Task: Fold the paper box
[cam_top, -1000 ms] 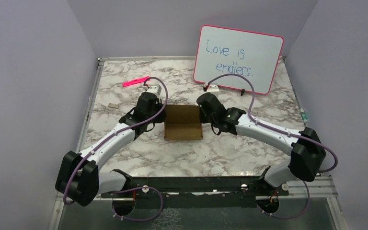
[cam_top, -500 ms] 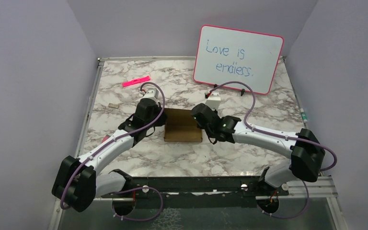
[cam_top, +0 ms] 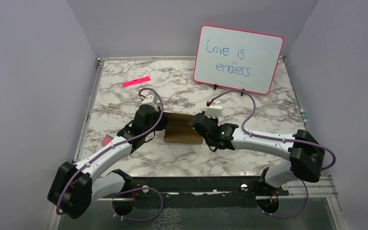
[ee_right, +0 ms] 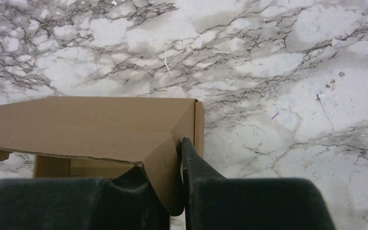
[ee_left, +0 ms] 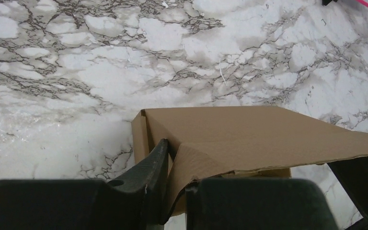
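The paper box is a small brown cardboard carton on the marble table, between the two arms. Its lid is tipped down toward the near side over the body. My left gripper is shut on the lid's left side tab. My right gripper is shut on the lid's right side tab. In the wrist views the lid slopes over the open body, whose front wall shows beneath it. The box's inside is visible from the front, under the lid.
A pink-rimmed whiteboard stands at the back right. A slim pink marker lies at the back left. A small pink piece and a small tan piece lie at the left. The table's metal rail runs along the left edge.
Both grippers have moved toward the near edge with the lid's side tabs, bringing the lid down over the box. The small pink piece at the left is uncovered.
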You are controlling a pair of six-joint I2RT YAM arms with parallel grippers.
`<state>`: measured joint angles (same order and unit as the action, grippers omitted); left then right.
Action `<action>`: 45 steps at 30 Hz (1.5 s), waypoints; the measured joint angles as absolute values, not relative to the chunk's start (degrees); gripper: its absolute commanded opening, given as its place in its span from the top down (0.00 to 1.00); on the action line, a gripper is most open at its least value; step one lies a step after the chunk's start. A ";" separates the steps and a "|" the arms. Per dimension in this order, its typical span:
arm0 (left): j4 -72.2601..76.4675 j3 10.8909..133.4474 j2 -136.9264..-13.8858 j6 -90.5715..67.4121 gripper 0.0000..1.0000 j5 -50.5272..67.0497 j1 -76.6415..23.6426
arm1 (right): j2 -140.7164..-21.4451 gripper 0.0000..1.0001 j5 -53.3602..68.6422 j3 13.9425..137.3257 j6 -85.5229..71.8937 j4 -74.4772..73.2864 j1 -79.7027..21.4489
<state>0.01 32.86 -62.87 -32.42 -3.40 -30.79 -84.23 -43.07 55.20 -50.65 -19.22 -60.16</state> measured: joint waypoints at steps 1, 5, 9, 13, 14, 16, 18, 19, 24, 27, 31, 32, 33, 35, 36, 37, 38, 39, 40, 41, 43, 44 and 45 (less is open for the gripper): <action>0.05 32.32 -62.33 -32.53 0.84 -3.42 -30.79 | -84.20 0.84 -43.22 54.65 -51.05 -19.07 -60.47; 0.14 30.33 -60.88 -32.58 0.81 -3.38 -30.89 | -83.85 0.84 -43.31 51.75 -52.29 -17.65 -61.56; 0.14 28.77 -60.29 -32.60 0.77 -2.87 -31.44 | -82.65 0.81 -43.11 48.71 -52.97 -15.97 -62.28; 0.05 27.92 -59.44 -32.60 0.68 -1.91 -31.59 | -80.40 0.76 -42.59 46.28 -52.93 -14.57 -62.39; -0.12 27.77 -58.98 -32.67 0.66 -1.78 -31.59 | -79.55 0.74 -42.44 45.50 -52.86 -14.20 -62.43; -0.62 27.35 -57.71 -32.77 0.60 -1.61 -31.59 | -77.34 0.65 -41.89 43.70 -52.42 -13.39 -62.48; -1.85 27.16 -55.86 -32.88 0.55 -1.54 -31.57 | -75.09 0.56 -41.12 41.85 -51.75 -12.25 -62.48; -2.57 27.00 -54.37 -32.80 0.53 -1.61 -31.57 | -73.76 0.52 -40.71 40.75 -51.16 -11.75 -62.48; -5.63 25.87 -47.62 -32.84 0.42 -1.72 -31.44 | -67.37 0.40 -38.79 36.67 -47.72 -10.28 -62.46; -7.92 25.21 -42.94 -33.15 0.36 -1.67 -31.20 | -64.05 0.36 -37.01 35.38 -45.43 -9.98 -62.41; -11.44 25.04 -35.48 -34.26 0.27 -1.45 -31.20 | -58.74 0.33 -34.30 34.09 -42.85 -9.93 -62.41; -12.25 25.06 -33.89 -34.59 0.25 -1.39 -31.20 | -57.67 0.32 -33.71 34.04 -42.33 -10.02 -62.41; -13.02 25.12 -32.56 -34.83 0.25 -1.34 -31.20 | -56.12 0.31 -33.12 34.06 -41.32 -10.04 -62.41; -15.05 25.93 -30.65 -35.18 0.24 -1.34 -31.20 | -53.74 0.29 -32.42 34.26 -40.07 -10.37 -62.41; -16.27 27.22 -30.26 -35.18 0.24 -1.37 -31.20 | -52.69 0.29 -32.12 34.52 -39.13 -10.70 -62.41; -16.64 28.38 -30.41 -35.14 0.25 -1.39 -31.20 | -51.92 0.28 -32.03 35.07 -38.37 -11.25 -62.41; -17.21 29.58 -30.89 -34.98 0.25 -1.45 -31.20 | -51.55 0.28 -32.03 36.07 -37.58 -12.23 -62.41; -17.87 31.24 -31.83 -34.65 0.25 -1.58 -31.20 | -51.48 0.26 -32.16 37.50 -36.91 -13.41 -62.41; -18.41 33.47 -33.58 -34.24 0.26 -1.98 -31.20 | -51.59 0.26 -32.45 39.00 -36.32 -14.37 -62.41; -18.55 35.33 -35.14 -33.78 0.26 -2.44 -31.20 | -51.90 0.26 -33.04 40.77 -35.81 -15.44 -62.41; -18.57 38.72 -39.11 -32.60 0.28 -3.73 -31.20 | -52.97 0.26 -34.52 44.36 -34.76 -17.08 -62.41; -18.41 40.16 -40.82 -31.92 0.29 -4.38 -31.20 | -53.84 0.26 -35.27 46.09 -34.22 -17.61 -62.37; -18.41 41.67 -43.13 -31.18 0.30 -4.84 -31.20 | -54.89 0.26 -35.81 47.68 -33.63 -17.98 -62.13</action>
